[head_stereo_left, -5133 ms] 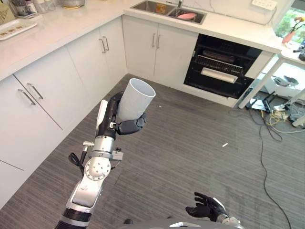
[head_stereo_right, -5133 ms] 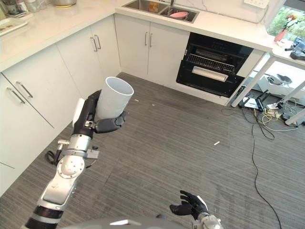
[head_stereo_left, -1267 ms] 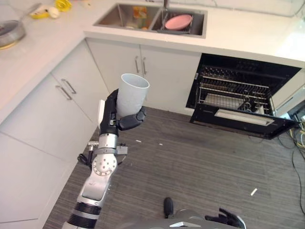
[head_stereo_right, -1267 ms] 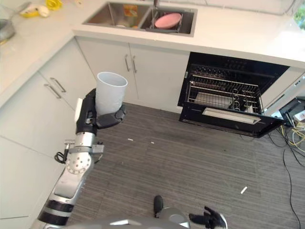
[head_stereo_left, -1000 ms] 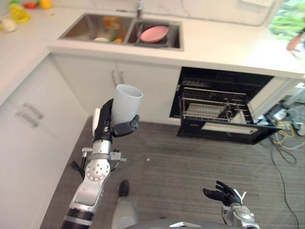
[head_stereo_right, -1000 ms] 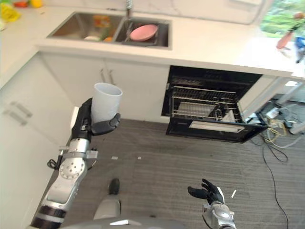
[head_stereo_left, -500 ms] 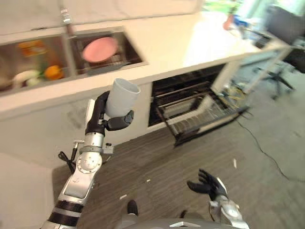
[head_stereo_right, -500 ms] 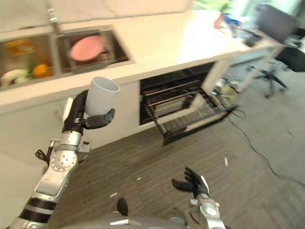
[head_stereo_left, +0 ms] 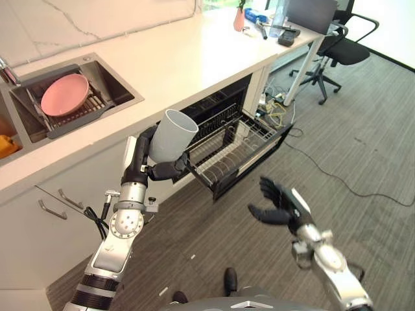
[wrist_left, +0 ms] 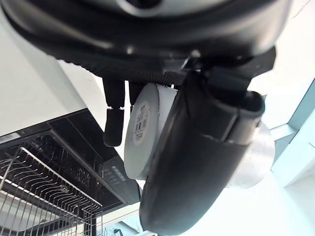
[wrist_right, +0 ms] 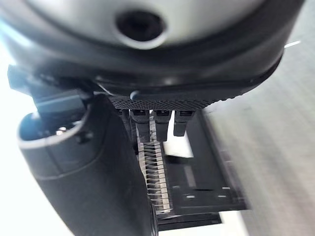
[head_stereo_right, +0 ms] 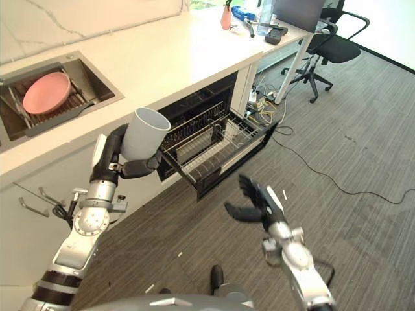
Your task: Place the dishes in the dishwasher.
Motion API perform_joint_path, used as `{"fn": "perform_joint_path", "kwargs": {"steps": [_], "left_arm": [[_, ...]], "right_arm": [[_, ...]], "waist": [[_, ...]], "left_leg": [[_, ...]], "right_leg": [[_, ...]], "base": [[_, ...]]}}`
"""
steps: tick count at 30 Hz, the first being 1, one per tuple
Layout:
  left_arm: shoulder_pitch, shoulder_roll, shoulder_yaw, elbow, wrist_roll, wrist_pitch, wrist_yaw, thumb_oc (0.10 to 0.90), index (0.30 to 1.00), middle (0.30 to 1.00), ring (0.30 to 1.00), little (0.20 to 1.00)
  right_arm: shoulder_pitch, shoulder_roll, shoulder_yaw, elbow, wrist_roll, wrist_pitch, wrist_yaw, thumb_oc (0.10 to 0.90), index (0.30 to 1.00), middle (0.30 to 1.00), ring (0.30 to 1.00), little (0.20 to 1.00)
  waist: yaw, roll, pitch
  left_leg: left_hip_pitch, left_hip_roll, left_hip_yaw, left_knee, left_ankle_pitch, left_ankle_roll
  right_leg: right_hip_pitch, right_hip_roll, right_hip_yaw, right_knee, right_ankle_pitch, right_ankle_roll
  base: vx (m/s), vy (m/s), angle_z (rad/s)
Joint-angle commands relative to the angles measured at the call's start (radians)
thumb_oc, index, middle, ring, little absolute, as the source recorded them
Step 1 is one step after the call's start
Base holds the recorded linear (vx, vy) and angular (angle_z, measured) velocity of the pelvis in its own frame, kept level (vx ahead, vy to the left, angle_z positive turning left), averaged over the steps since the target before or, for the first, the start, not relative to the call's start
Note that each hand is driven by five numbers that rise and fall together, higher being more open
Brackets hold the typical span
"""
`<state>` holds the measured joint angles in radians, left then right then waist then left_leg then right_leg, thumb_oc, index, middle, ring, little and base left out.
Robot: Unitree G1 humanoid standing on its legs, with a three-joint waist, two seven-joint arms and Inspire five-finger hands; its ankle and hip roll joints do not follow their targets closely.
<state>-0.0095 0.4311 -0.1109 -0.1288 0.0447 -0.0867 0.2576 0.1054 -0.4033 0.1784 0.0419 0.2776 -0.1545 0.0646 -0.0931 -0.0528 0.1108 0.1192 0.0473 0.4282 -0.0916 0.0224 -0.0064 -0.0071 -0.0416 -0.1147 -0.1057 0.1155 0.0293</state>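
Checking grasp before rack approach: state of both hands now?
Left hand: fingers closed round the white cup.
Right hand: open, empty, fingers spread.

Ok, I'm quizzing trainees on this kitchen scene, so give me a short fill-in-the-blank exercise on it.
1. The left hand is curled round a grey ____.
2. The dishwasher rack is pulled ____.
3. The right hand holds ____.
4. The pink plate sits in the ____.

Missing words: cup; out; nothing; sink

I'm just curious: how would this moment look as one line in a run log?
left hand: holding cup | right hand: open, empty | dishwasher rack: pulled out | pink plate: in sink
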Motion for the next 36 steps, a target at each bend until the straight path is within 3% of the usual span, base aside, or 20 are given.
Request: {"fn": "perform_joint_path", "kwargs": {"steps": [1,3,4,5,6,7,9,10,11,13,16,17,21,36], "left_arm": [[-0.187,0.029,-0.031,-0.044,0.03,-0.149,0.071,0.4,0.3,0.3,0.3,0.3],[-0.208,0.017,-0.042,-0.034,0.025,-0.162,0.082,0.4,0.3,0.3,0.3,0.3],[-0.249,0.026,-0.069,-0.015,0.048,-0.18,0.084,0.4,0.3,0.3,0.3,0.3],[-0.271,0.028,-0.083,-0.006,0.062,-0.192,0.096,0.4,0.3,0.3,0.3,0.3],[-0.275,0.028,-0.085,-0.003,0.063,-0.194,0.098,0.4,0.3,0.3,0.3,0.3],[-0.273,0.021,-0.082,-0.026,0.143,-0.23,0.192,0.4,0.3,0.3,0.3,0.3],[-0.272,0.02,-0.083,-0.025,0.146,-0.231,0.195,0.4,0.3,0.3,0.3,0.3],[-0.266,0.007,-0.098,-0.004,0.139,-0.227,0.198,0.4,0.3,0.3,0.3,0.3],[-0.278,-0.004,-0.118,0.002,0.131,-0.222,0.192,0.4,0.3,0.3,0.3,0.3],[-0.292,0.003,-0.139,0.007,0.146,-0.226,0.203,0.4,0.3,0.3,0.3,0.3],[-0.299,0.001,-0.158,0.004,0.151,-0.229,0.199,0.4,0.3,0.3,0.3,0.3],[-0.3,-0.007,-0.183,-0.004,0.145,-0.236,0.183,0.4,0.3,0.3,0.3,0.3],[-0.288,0.004,-0.24,-0.045,0.17,-0.249,0.174,0.4,0.3,0.3,0.3,0.3],[-0.197,0.032,-0.327,-0.094,0.179,-0.265,0.162,0.4,0.3,0.3,0.3,0.3]], "right_arm": [[-0.156,0.054,-0.023,-0.118,0.137,-0.142,0.012,0.8,0.9,0.9,0.9,0.9],[-0.19,0.08,0.007,-0.124,0.22,-0.177,0.045,0.8,0.9,0.9,0.9,0.9],[-0.217,0.071,0.043,-0.147,0.246,-0.187,0.067,0.8,0.9,0.9,0.9,0.9],[-0.238,0.064,0.061,-0.143,0.239,-0.186,0.063,0.8,0.9,0.9,0.9,0.9],[-0.24,0.064,0.06,-0.142,0.239,-0.186,0.063,0.8,0.9,0.9,0.9,0.9],[-0.232,0.082,0.097,-0.157,0.271,-0.188,0.075,0.8,0.9,0.9,0.9,0.9],[-0.231,0.081,0.097,-0.158,0.271,-0.188,0.075,0.8,0.9,0.9,0.9,0.9],[-0.23,0.071,0.125,-0.182,0.269,-0.182,0.082,0.8,0.9,0.9,0.9,0.9],[-0.224,0.079,0.14,-0.197,0.293,-0.178,0.091,0.8,0.9,0.9,0.9,0.9],[-0.24,0.096,0.161,-0.194,0.302,-0.187,0.082,0.8,0.9,0.9,0.9,0.9],[-0.246,0.097,0.169,-0.197,0.291,-0.192,0.074,0.8,0.9,0.9,0.9,0.9],[-0.251,0.104,0.166,-0.212,0.263,-0.198,0.041,0.8,0.9,0.9,0.9,0.9],[-0.266,0.125,0.184,-0.228,0.257,-0.215,-0.01,0.8,0.9,0.9,0.9,0.9],[-0.307,0.131,0.167,-0.274,0.309,-0.23,-0.041,0.8,0.9,0.9,0.9,0.9]], "waist": [[0.028,0.01,-0.065],[0.029,0.003,-0.05],[0.046,-0.015,-0.014],[0.061,-0.025,-0.009],[0.057,-0.024,-0.007],[0.071,-0.017,-0.014],[0.069,-0.021,-0.017],[0.063,-0.002,-0.041],[0.067,0.012,-0.05],[0.065,0.031,-0.069],[0.062,0.039,-0.077],[0.046,0.044,-0.089],[0.046,0.049,-0.103],[0.066,0.018,-0.117]], "left_leg": [[0.0,0.062,-0.174,0.125,-0.055,-0.117],[-0.056,0.092,-0.176,0.288,-0.023,-0.149],[-0.155,0.108,-0.21,0.527,0.037,-0.196],[-0.19,0.067,-0.255,0.546,0.04,-0.201],[-0.194,0.067,-0.259,0.551,0.038,-0.201],[-0.202,0.05,-0.288,0.446,-0.005,-0.17],[-0.2,0.044,-0.287,0.435,0.004,-0.168],[-0.181,0.072,-0.278,0.246,-0.016,-0.141],[-0.184,0.1,-0.268,0.136,0.036,-0.145],[-0.11,0.102,-0.298,0.028,0.06,-0.144],[-0.1,0.102,-0.322,0.008,0.068,-0.154],[-0.091,0.109,-0.297,0.004,0.065,-0.161],[-0.068,0.101,-0.286,0.004,0.04,-0.153],[-0.024,0.055,-0.282,0.004,-0.015,-0.099]], "right_leg": [[0.032,-0.044,-0.025,0.018,-0.067,0.097],[0.046,-0.05,-0.041,0.018,-0.077,0.083],[0.071,-0.067,-0.044,0.018,-0.087,0.061],[0.064,-0.077,-0.044,0.018,-0.086,0.056],[0.065,-0.077,-0.049,0.018,-0.088,0.056],[0.074,-0.064,-0.043,0.018,-0.105,0.061],[0.07,-0.069,-0.044,0.018,-0.103,0.061],[0.07,-0.06,-0.032,0.018,-0.104,0.077],[0.084,-0.057,-0.022,0.018,-0.113,0.086],[0.099,-0.039,-0.015,0.018,-0.127,0.084],[0.098,-0.031,-0.013,0.018,-0.127,0.081],[0.101,-0.034,-0.021,0.018,-0.125,0.082],[0.101,-0.035,-0.017,0.018,-0.125,0.086],[0.126,-0.073,-0.012,0.018,-0.114,0.107]], "base": [[0.06,-0.19,0.1],[0.09,-0.279,0.17],[0.1,-0.279,0.18],[0.07,-0.195,0.24],[0.13,-0.08,0.25],[0.12,-0.034,0.19],[0.12,0.02,-0.18],[0.24,0.144,-0.37],[0.34,0.156,-0.37],[0.19,0.054,-0.34],[0.07,0.031,-0.51],[0.06,0.073,-0.25],[0.05,0.064,0.01],[0.02,0.055,-0.01]]}}
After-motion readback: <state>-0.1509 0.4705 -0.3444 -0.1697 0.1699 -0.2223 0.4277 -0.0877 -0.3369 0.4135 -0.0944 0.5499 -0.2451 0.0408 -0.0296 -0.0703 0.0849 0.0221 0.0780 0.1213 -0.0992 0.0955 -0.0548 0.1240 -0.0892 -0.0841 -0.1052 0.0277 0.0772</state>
